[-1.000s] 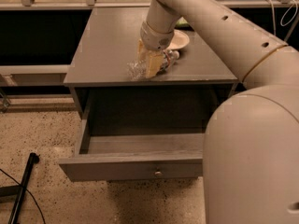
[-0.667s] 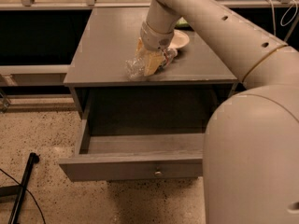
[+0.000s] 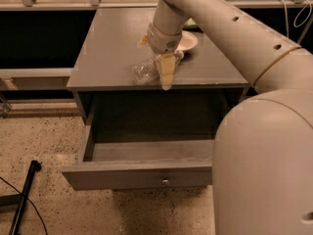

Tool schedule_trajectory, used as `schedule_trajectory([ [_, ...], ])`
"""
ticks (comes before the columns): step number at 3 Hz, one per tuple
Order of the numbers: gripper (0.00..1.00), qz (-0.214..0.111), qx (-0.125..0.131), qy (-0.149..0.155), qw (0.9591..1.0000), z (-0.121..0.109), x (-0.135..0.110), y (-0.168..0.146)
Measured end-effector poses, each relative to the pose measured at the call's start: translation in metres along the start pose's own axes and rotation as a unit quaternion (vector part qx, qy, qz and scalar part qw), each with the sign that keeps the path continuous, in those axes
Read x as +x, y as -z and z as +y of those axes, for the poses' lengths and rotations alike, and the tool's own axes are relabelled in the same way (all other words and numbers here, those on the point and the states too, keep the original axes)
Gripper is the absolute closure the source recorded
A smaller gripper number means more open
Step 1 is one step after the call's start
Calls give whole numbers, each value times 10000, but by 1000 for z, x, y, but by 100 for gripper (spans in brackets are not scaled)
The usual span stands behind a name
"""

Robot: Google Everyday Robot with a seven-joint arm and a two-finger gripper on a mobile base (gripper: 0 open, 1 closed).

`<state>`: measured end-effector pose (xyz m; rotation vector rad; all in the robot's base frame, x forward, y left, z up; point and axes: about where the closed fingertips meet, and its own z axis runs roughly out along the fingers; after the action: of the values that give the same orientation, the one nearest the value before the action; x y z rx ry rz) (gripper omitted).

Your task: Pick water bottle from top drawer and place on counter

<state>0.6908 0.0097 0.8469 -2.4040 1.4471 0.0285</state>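
The water bottle (image 3: 145, 72), clear and crinkly, lies on its side on the counter (image 3: 115, 40) near the front edge, its cap end towards the white bowl (image 3: 189, 40). My gripper (image 3: 154, 63) hangs over the bottle with its fingers spread apart: one yellowish finger (image 3: 166, 72) points down in front of the bottle's middle, the other (image 3: 144, 40) shows behind it. Neither finger presses on the bottle. The top drawer (image 3: 142, 174) is pulled out below the counter, with its round knob (image 3: 165, 181) at the centre of the front panel. The part of its inside that shows holds nothing.
My arm (image 3: 234, 38) sweeps in from the right and fills the lower right of the view. A bit of green (image 3: 190, 23) shows behind the bowl. A black rod (image 3: 23, 195) and a cable lie on the speckled floor at the left.
The gripper was closed on the bottle just above the counter. Now its fingers have spread and the bottle rests on the counter.
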Motion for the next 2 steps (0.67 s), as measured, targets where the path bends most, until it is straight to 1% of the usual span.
schedule_trajectory([
  [1, 0, 52, 16, 18, 10000, 4, 1, 6],
  [2, 0, 127, 195, -24, 9997, 24, 14, 40],
])
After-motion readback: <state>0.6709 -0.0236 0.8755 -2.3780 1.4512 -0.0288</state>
